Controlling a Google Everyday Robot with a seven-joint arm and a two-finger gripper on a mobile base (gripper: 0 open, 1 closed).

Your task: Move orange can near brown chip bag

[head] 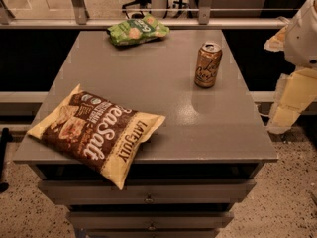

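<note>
The orange can (208, 64) stands upright on the grey table (163, 108), at the back right. The brown chip bag (96, 128) lies flat at the front left, one corner hanging over the front edge. A wide stretch of table separates can and bag. My arm hangs at the right edge of the view, and my gripper (286, 110) is beyond the table's right side, higher than the can and well apart from it. It holds nothing that I can see.
A smaller green bag (137, 29) lies at the table's back edge. Drawers (148, 192) sit under the tabletop at the front. A railing (148, 19) runs behind the table. Speckled floor shows to the right.
</note>
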